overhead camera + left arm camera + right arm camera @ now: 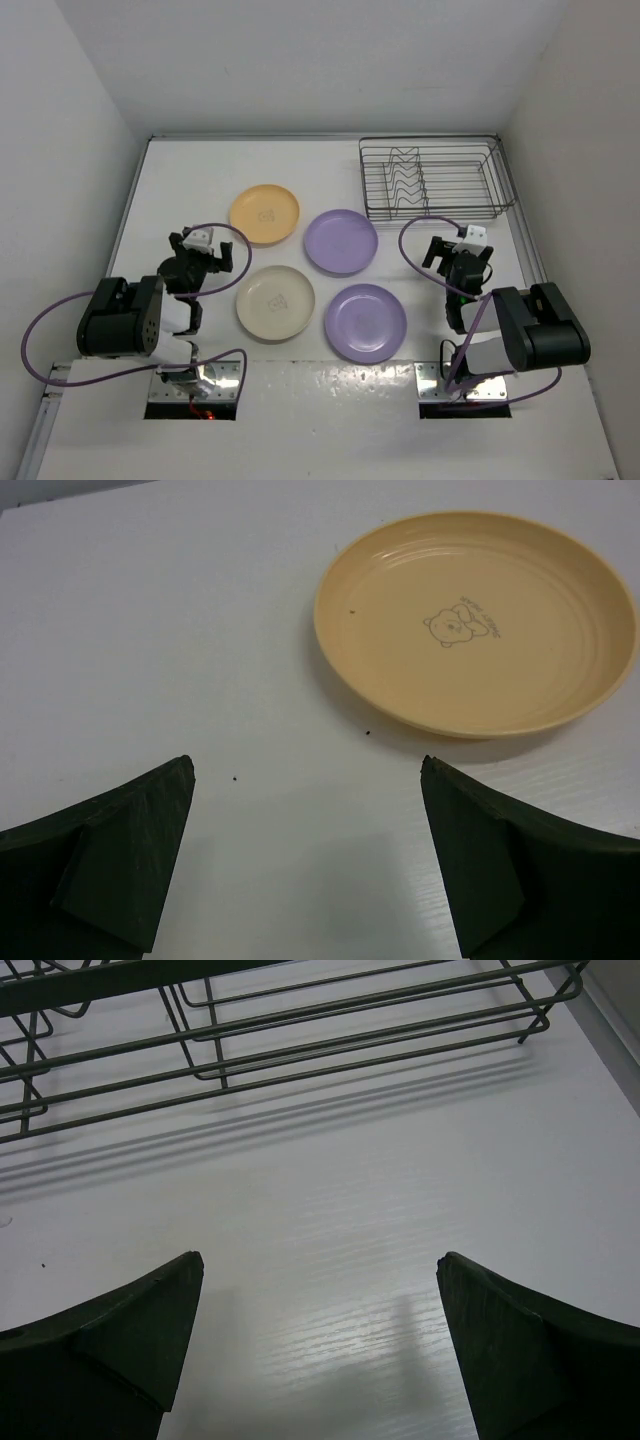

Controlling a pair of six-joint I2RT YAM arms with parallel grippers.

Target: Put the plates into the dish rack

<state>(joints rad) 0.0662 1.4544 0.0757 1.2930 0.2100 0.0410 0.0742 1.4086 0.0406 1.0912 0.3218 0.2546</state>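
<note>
Yellow plate (470, 620), cream plate (275, 302) and two purple plates (341, 241) lay flat on the tabletop (180, 180), near the empty rack (435, 178). We found left pincer (305, 770) and right pincer (320, 1260) wide open, holding nothing. Loading seemed unstarted; next, we judged, the left must close on the yellow rim.

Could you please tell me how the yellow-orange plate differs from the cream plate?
The yellow-orange plate is a warm orange-yellow; the cream plate is pale off-white. The yellow-orange plate lies farther back on the table, the cream plate nearer its front edge. Both lie flat, look equal in size, carry a small centre print, and sit outside the dish rack.
</note>
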